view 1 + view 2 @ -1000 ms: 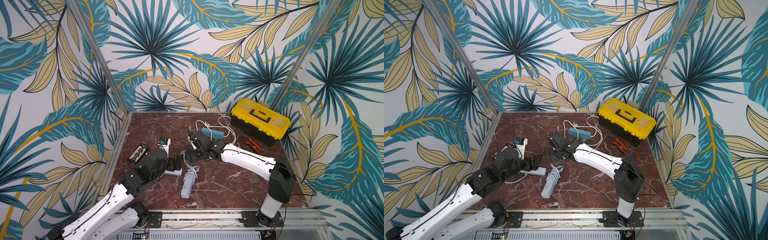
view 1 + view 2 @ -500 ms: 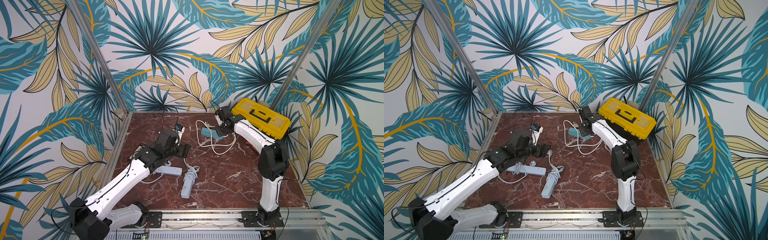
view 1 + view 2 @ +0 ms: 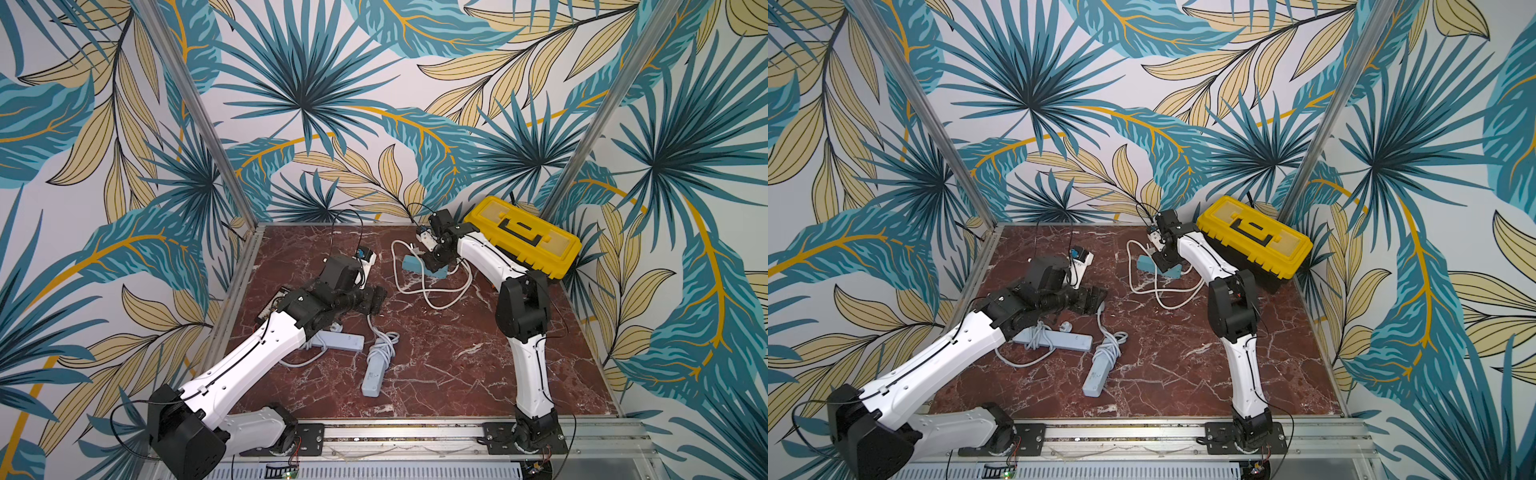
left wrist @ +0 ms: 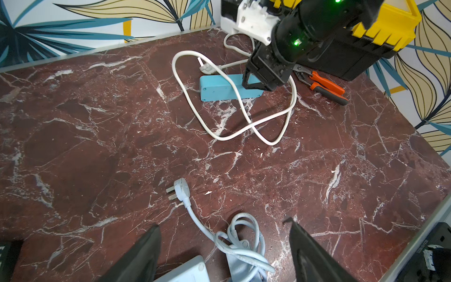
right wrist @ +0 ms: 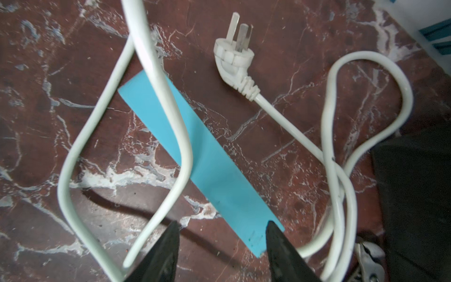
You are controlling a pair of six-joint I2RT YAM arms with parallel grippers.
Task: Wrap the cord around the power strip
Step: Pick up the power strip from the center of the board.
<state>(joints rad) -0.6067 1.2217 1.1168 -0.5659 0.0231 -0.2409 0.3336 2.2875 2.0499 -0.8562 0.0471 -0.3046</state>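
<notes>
One end of the teal power strip [image 5: 207,161] is straddled by the spread right gripper [image 5: 222,222]; the spread left gripper [image 4: 223,222] lies farther off.

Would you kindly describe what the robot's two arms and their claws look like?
Both the left arm and right arm are smooth white, with bulky black joints and a thin black cable along the outside. The left claw and right claw have black tapered fingers; green lights glow on the right wrist.
</notes>
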